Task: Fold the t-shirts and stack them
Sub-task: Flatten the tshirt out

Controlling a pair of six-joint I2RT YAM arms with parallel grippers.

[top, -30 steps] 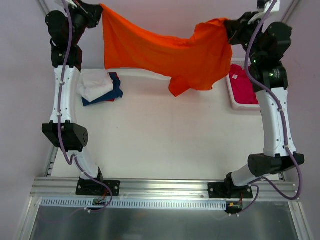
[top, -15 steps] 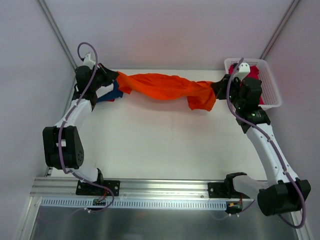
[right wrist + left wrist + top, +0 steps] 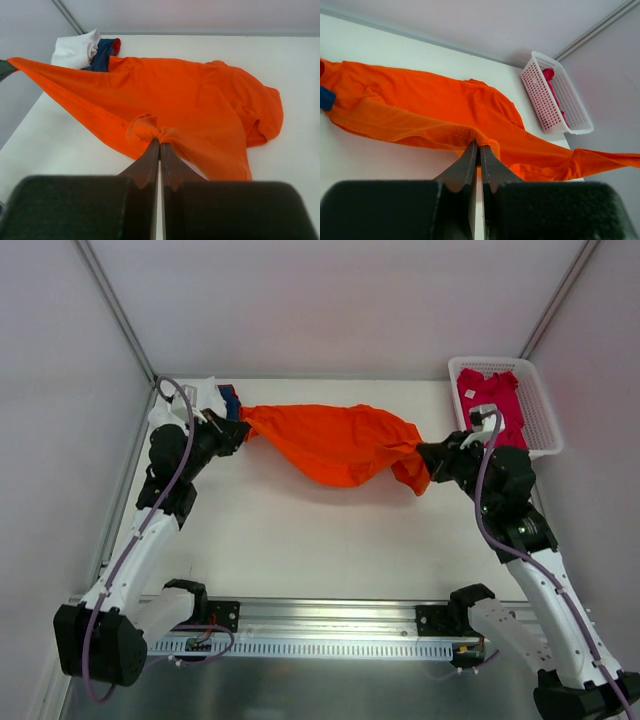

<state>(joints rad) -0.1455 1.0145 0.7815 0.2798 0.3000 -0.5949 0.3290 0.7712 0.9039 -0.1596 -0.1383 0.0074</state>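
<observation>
Orange t-shirt (image 3: 340, 445) is strung between the two grippers. Its middle spreads out and rests on the table (image 3: 320, 540), and each end is drawn up to a point at a tool.

Left gripper (image 3: 238, 430): jaws fully closed, pinching a folded edge of the orange cloth. In the left wrist view the fabric bunches right at the fingertips. The rest fans out ahead of the jaws and off to both sides.

Right gripper (image 3: 430, 454): jaws also closed tight, on a small knot of orange cloth at the opposite end. In the right wrist view the shirt body lies flat directly ahead of the fingertips. One corner tapers away toward the left gripper, and a loose flap sits just beside the right jaws on the outer side.

White t-shirt (image 3: 75, 50) is folded on top of a navy t-shirt (image 3: 102, 56), just beyond the left gripper and touching the orange shirt's end. A sliver of red cloth (image 3: 116, 46) shows at the edge of that stack; can't tell what it is.

Crimson-pink t-shirt (image 3: 490, 400) lies crumpled in the white mesh basket (image 3: 545, 430), beyond the right gripper on its outer side. It is clear of the orange shirt and neither gripper touches it.
</observation>
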